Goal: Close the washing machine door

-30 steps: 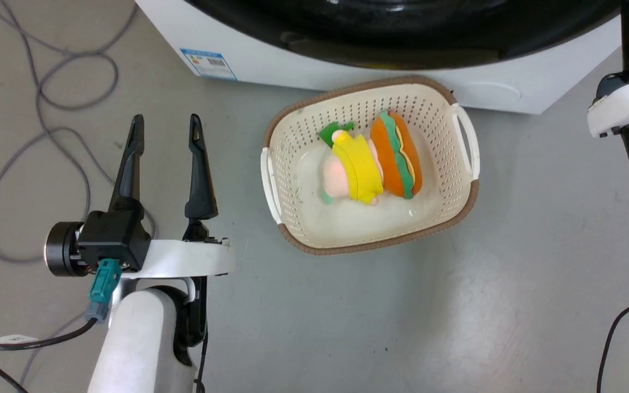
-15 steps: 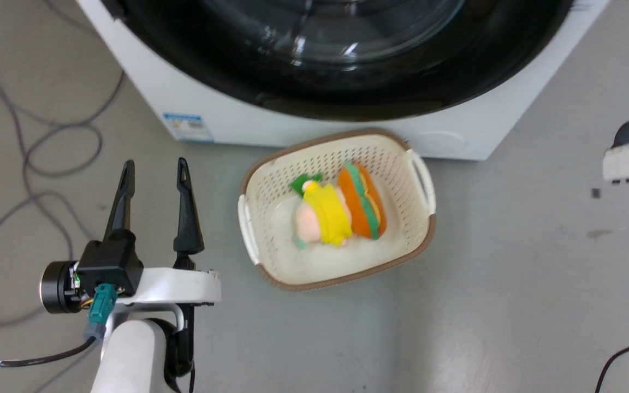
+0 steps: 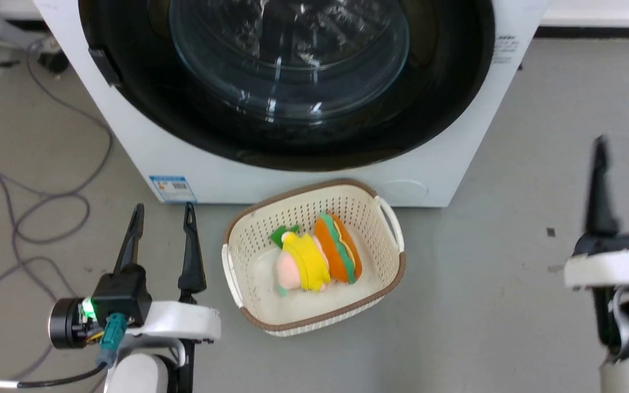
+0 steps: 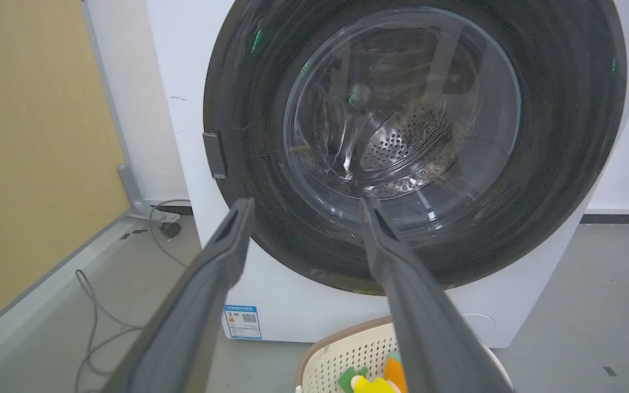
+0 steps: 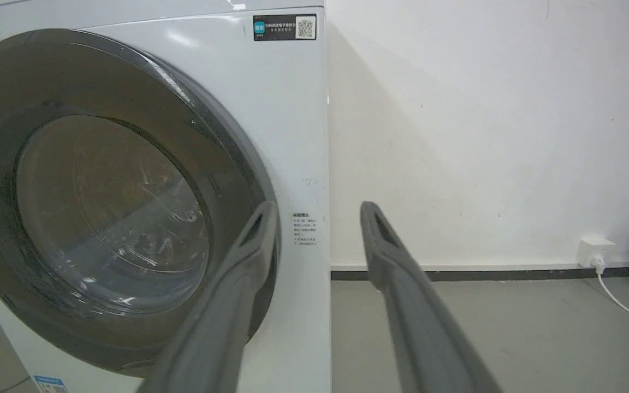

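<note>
- Grey floor [image 3: 484,327] underfoot, and the head camera has tipped up over the last second, so far more of the washing machine [image 3: 303,185] is in shot. That is the camera, not the machine.
- Left gripper [image 3: 163,210]: fingers spread, empty, moving; basket [image 3: 372,218] of plush toys [image 3: 314,262] just to its right.
- Washing machine door [image 3: 445,109], ahead and between the grippers, stands ajar, its right side out from the white front. Not shut, by the look of it.
- Right gripper [image 3: 621,142]: it has swung back into shot, blurred, jaws apart, empty, right of the door. Job not done yet.
</note>
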### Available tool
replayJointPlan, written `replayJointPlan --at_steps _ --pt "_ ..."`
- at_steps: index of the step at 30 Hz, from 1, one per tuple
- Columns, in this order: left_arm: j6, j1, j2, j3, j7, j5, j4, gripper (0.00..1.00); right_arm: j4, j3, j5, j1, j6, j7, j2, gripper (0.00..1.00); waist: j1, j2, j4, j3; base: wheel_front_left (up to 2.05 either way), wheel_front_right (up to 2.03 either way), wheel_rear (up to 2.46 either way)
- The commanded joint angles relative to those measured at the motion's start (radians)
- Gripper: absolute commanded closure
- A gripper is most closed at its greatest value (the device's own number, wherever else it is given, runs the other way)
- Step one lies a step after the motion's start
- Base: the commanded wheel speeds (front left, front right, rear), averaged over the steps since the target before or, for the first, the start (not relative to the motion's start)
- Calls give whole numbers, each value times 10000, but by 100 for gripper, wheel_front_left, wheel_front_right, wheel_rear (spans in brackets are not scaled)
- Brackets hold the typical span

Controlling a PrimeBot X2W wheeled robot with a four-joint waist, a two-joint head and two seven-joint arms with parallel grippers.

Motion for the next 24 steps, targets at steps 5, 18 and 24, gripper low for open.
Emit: replayJointPlan --at_steps 5,18,24 --pt "-56 518 12 48 -53 222 49 0 -127 556 -28 987 -9 -34 135 0 0 0 -167 -567 0 0 0" --pt "-279 1521 9 23 -53 90 217 0 21 1038 854 2901 -9 -34 160 0 0 0 -241 -1740 0 0 0" --pt "-298 1607 7 26 -53 131 265 0 -60 1017 908 3231 -9 -34 161 0 0 0 -207 -1843 0 0 0"
